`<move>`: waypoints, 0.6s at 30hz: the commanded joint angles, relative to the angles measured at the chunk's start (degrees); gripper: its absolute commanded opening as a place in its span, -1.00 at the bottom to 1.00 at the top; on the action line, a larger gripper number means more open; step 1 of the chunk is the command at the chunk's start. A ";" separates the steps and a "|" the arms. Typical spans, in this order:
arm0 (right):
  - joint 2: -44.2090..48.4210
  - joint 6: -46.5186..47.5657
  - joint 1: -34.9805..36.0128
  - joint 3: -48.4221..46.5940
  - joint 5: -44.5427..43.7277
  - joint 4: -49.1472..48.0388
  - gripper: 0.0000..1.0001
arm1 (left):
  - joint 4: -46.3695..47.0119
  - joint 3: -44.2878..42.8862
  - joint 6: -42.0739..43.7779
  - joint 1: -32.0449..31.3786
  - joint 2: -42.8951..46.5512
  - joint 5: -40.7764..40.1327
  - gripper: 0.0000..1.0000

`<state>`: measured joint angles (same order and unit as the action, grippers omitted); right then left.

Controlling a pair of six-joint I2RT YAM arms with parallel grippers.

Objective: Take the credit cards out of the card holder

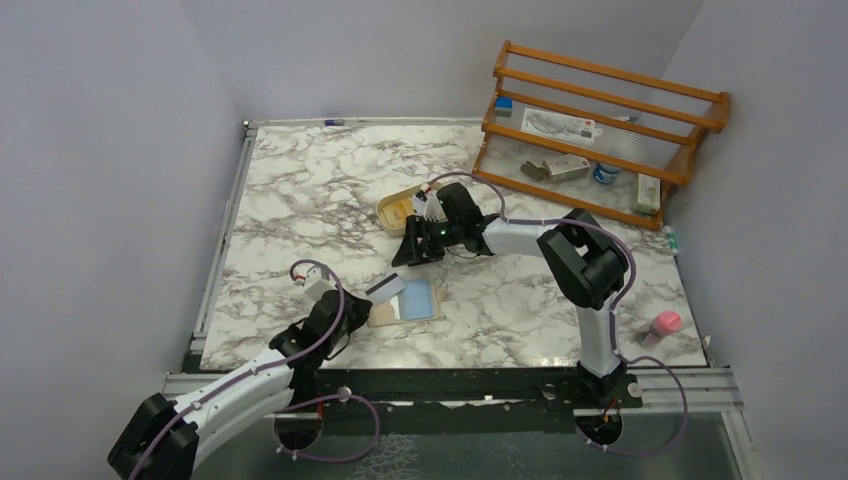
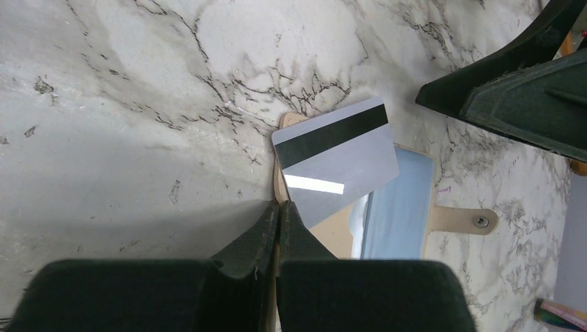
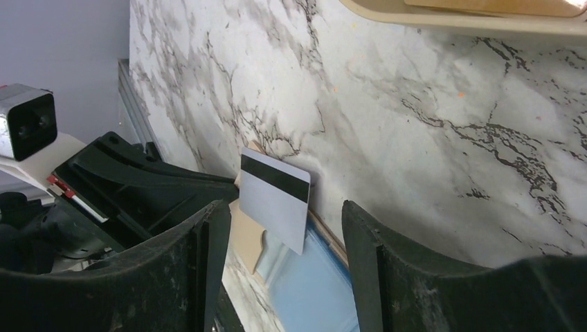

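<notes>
The tan card holder (image 1: 385, 312) lies open on the marble table, its closing tab (image 2: 464, 220) pointing right. Light blue plastic sleeves sit in its right half. A whitish card with a black stripe (image 1: 385, 289) sticks out of the left half, tilted up; it also shows in the left wrist view (image 2: 336, 162) and the right wrist view (image 3: 273, 197). My left gripper (image 2: 280, 207) is shut on the holder's left edge. My right gripper (image 1: 415, 248) is open and empty, just beyond the holder, its fingers (image 3: 208, 242) framing the striped card.
An oval beige tray (image 1: 400, 208) sits just behind the right gripper. A wooden rack (image 1: 600, 120) with small items stands at the back right. A pink object (image 1: 665, 323) lies near the right front edge.
</notes>
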<state>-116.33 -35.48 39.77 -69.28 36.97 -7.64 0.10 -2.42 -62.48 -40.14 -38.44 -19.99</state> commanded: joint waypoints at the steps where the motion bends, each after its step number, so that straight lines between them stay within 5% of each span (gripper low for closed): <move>1: -1.91 1.57 0.35 -1.08 3.69 -1.59 0.29 | -1.33 0.13 1.22 0.15 -1.04 0.21 -1.00; 18: -6.74 -2.49 3.71 -0.59 7.82 -7.97 0.26 | -0.36 0.13 1.31 0.22 -2.71 0.61 -1.00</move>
<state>-120.84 -36.69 43.03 -69.28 42.39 -13.30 2.46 -2.48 -62.30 -40.14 -40.62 -19.97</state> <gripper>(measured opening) 0.634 0.004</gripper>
